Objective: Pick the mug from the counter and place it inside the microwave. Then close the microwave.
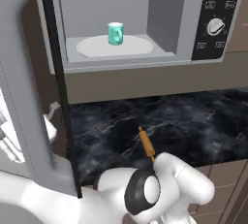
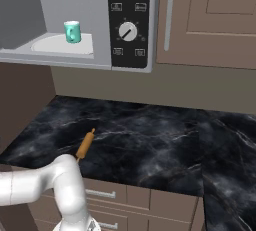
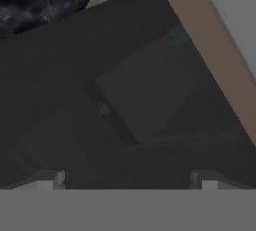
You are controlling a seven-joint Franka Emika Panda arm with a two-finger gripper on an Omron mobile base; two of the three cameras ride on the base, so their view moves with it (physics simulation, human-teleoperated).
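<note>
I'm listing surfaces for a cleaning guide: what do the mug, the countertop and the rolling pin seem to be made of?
The mug looks like glazed ceramic: smooth teal body, white rim. The countertop looks like polished black marble: white veins and a soft sheen, though it could be an imitation. The rolling pin looks like wood: matte orange-brown, though no grain is discernible.

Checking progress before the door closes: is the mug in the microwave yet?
In: the mug stands upright on the microwave's white turntable.
</note>
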